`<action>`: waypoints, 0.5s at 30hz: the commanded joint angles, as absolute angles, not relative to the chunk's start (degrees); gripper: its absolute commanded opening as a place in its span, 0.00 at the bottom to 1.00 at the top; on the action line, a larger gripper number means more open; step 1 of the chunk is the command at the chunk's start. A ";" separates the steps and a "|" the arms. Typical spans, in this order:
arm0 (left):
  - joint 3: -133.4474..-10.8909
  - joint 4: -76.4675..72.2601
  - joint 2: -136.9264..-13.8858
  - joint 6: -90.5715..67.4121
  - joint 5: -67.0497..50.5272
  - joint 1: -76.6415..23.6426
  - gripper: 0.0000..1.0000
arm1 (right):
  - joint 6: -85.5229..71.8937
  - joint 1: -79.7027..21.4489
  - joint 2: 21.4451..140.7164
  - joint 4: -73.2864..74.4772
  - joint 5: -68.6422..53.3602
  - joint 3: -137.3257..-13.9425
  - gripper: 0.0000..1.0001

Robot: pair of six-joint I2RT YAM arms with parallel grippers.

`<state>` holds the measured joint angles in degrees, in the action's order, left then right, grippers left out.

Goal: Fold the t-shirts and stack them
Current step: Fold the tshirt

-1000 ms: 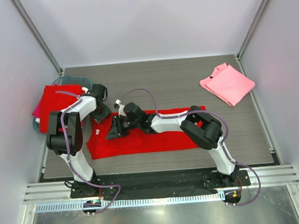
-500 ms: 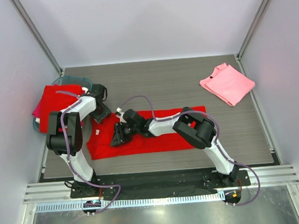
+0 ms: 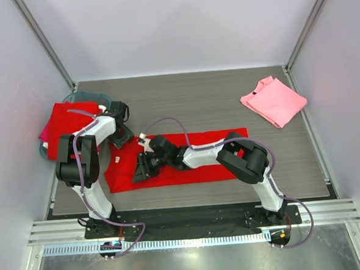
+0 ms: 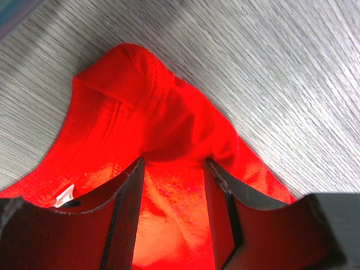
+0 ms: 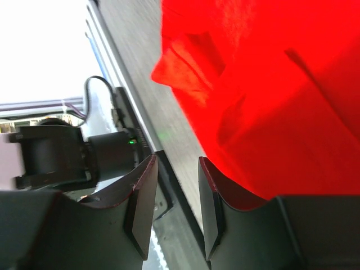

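A bright red t-shirt [image 3: 194, 165] lies as a long folded strip across the middle of the table. My left gripper [image 3: 121, 138] sits at its far left corner; in the left wrist view the gripper [image 4: 173, 163] has bunched red cloth [image 4: 152, 107] filling the gap between its fingers. My right gripper [image 3: 143, 168] is low over the strip's left part. In the right wrist view the gripper [image 5: 177, 162] is open with only table between its fingers, and the red cloth [image 5: 270, 84] lies beside one finger. A folded light pink t-shirt [image 3: 273, 100] lies at the back right.
A teal basin [image 3: 74, 97] stands at the left edge with another red shirt [image 3: 66, 120] draped over it and a magenta one [image 3: 44, 131] under that. The metal rail [image 3: 185, 223] runs along the near edge by the arm bases.
My right gripper has moved a little toward the near edge over the shirt's left part, and its arm has shifted with it. The left arm has not moved.
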<state>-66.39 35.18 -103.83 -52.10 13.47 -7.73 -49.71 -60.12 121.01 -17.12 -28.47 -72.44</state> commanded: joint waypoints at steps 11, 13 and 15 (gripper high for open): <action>-64.51 38.04 -90.63 -49.22 13.00 -11.33 0.59 | -48.25 -52.91 106.10 -16.26 -28.74 -63.03 0.35; -65.48 40.94 -86.85 -49.22 14.06 -13.53 0.60 | -48.34 -52.21 104.42 -16.26 -28.56 -60.40 0.31; -65.22 44.55 -82.21 -49.39 13.54 -15.46 0.60 | -47.99 -51.68 102.31 -14.60 -27.52 -58.98 0.21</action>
